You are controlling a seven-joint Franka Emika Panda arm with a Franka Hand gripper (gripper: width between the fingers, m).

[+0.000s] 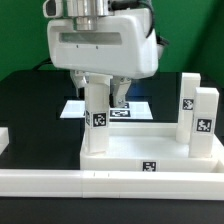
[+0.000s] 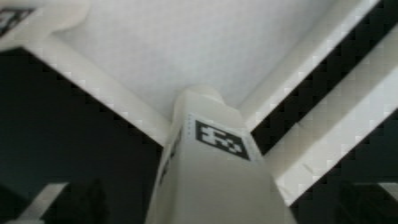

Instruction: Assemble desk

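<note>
near: long white border rail [image 1: 60,180] along table's front edge | desk: white plastic rimmed tabletop [image 1: 150,150], upside-down behind rail | target: white square leg block [image 1: 97,118], upright at tabletop's corner, long axis vertical, directly beneath gripper [image 1: 105,92] | pincer: spread wide, straddling leg top, apparently released

In the exterior view, the hand [image 1: 104,92] is cut off at the top edge, and the leg block [image 1: 96,120] below it hides part of the marker board [image 1: 78,107]. The tabletop [image 1: 130,150] runs out of the picture on the exterior view's right. In the wrist view the leg block's tag [image 2: 222,139] is blurred, and its top is cut off.
</note>
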